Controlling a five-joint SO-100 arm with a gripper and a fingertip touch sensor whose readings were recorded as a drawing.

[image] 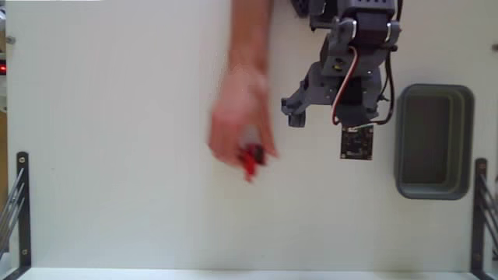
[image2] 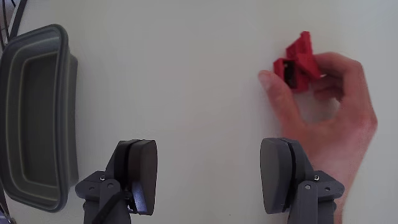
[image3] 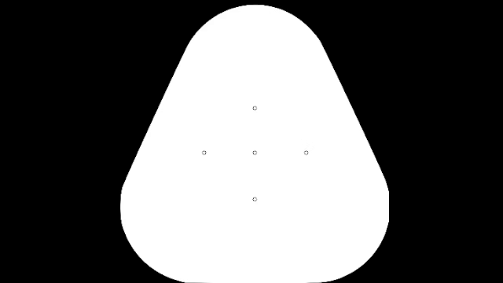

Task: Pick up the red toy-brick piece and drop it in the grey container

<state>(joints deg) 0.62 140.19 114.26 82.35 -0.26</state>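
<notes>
The red toy-brick piece (image: 250, 162) is on the white table near the middle of the fixed view, pinched by the fingers of a person's hand (image: 237, 117). In the wrist view the brick (image2: 297, 62) is at the upper right, ahead of and to the right of my gripper (image2: 209, 149). The gripper is open, with nothing between its two dark fingers. The grey container (image: 432, 192) lies hollow at the right of the fixed view, beside the arm (image: 342, 70). In the wrist view the container (image2: 43, 34) is at the left edge.
The person's forearm reaches in from the top of the fixed view, left of the arm. In the wrist view the hand (image2: 336, 118) lies close to the right finger. Black metal brackets (image: 22, 202) (image: 478, 210) stand at the table's lower left and right edges.
</notes>
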